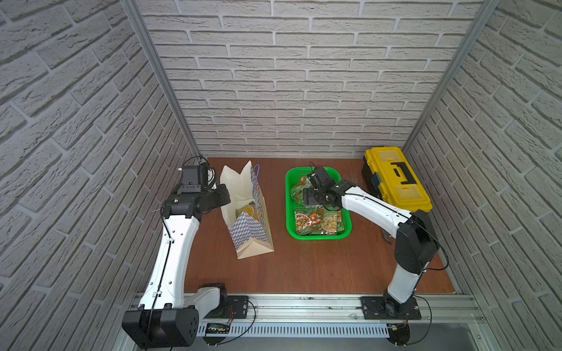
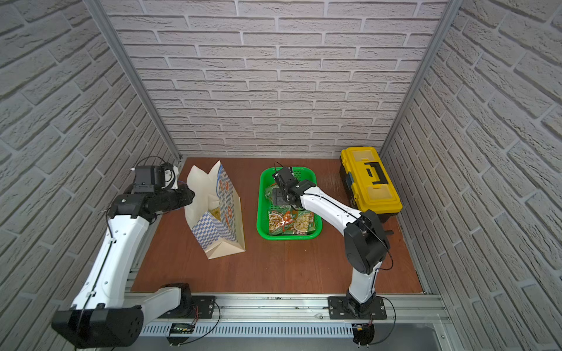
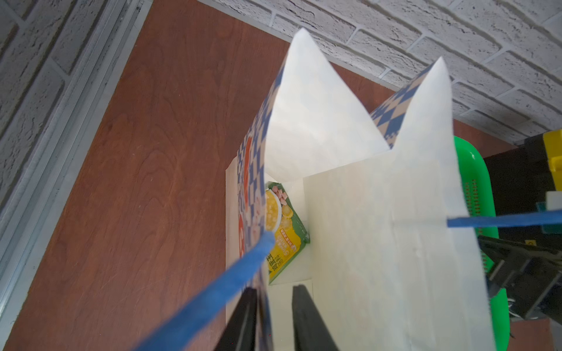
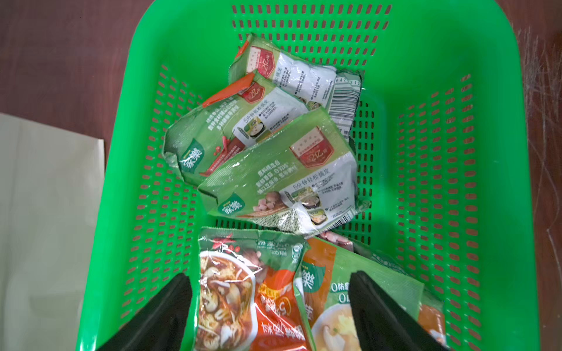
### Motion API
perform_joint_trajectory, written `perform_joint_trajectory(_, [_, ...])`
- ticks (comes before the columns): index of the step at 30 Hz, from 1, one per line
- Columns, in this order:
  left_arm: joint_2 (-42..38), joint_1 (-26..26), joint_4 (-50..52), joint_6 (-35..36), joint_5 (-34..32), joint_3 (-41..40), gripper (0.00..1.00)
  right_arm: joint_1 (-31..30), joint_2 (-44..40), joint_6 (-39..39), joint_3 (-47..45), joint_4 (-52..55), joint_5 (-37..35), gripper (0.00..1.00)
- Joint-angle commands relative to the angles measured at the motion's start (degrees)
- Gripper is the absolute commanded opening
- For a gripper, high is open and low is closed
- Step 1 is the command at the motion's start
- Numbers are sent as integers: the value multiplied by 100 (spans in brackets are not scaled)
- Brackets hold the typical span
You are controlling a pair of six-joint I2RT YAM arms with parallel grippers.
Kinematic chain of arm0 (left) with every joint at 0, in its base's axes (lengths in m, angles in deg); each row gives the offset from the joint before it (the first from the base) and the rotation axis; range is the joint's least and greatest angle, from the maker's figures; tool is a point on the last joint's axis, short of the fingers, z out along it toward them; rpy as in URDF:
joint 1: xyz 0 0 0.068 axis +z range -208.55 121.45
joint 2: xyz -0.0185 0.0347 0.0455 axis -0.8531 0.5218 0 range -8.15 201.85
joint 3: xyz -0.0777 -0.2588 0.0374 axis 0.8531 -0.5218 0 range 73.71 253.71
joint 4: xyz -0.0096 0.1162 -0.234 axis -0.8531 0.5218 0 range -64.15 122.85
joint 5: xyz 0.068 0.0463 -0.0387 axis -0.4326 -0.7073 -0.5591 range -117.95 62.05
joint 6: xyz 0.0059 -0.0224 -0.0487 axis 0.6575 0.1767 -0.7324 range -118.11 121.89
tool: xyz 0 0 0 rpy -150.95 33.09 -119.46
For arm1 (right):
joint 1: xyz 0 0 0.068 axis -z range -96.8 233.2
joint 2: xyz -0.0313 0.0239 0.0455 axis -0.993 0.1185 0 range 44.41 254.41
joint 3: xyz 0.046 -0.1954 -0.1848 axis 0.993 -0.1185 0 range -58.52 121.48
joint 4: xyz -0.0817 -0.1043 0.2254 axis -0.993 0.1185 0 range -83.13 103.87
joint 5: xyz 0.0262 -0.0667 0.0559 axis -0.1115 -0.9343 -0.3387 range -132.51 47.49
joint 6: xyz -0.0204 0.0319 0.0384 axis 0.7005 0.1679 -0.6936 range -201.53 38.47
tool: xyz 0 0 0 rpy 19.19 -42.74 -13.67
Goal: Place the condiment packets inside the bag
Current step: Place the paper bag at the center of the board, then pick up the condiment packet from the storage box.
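The bag (image 1: pixel 247 234) stands upright on the brown wooden counter (image 1: pixel 304 267), its long axis vertical and its mouth open upward. One condiment packet (image 3: pixel 282 240) lies flat on its floor. The other condiment packets (image 4: pixel 273 170) lie flat and overlapping in the green basket (image 1: pixel 287 197) near the bag, their long axes slanting different ways. White brick walls (image 1: pixel 304 91) close three sides, and a yellow toolbox (image 1: pixel 395 182) sits in the back corner beyond the basket. The left gripper (image 3: pixel 273 288) is narrowly parted astride the bag's wall. The right gripper (image 4: pixel 270 275) hangs wide open over two packets in the basket.
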Motion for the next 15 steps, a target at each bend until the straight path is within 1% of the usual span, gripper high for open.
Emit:
perform_joint_trajectory(1, [-235,46,-138,-28,-182,-168,45,-1,256,-577,266,-24,-245,87])
perform_joint_trajectory(4, [-328,43,-49,-61,-507,-221,55,-6,563,-836,562,98,-422,87])
perform_joint_trajectory(6, [-331,58,25,-74,-686,-193,60,-24,754,-1048,856,301,-603,86])
perform_joint_trajectory(7, [-333,52,38,-89,-738,-190,62,-27,992,-1065,973,422,-615,86])
perform_joint_trajectory(11, [-316,51,22,-135,-674,-217,63,-92,1320,-1201,1355,599,-710,89])
perform_joint_trajectory(15, [-262,60,4,-153,-551,-244,62,-142,1533,-1331,1558,689,-815,94])
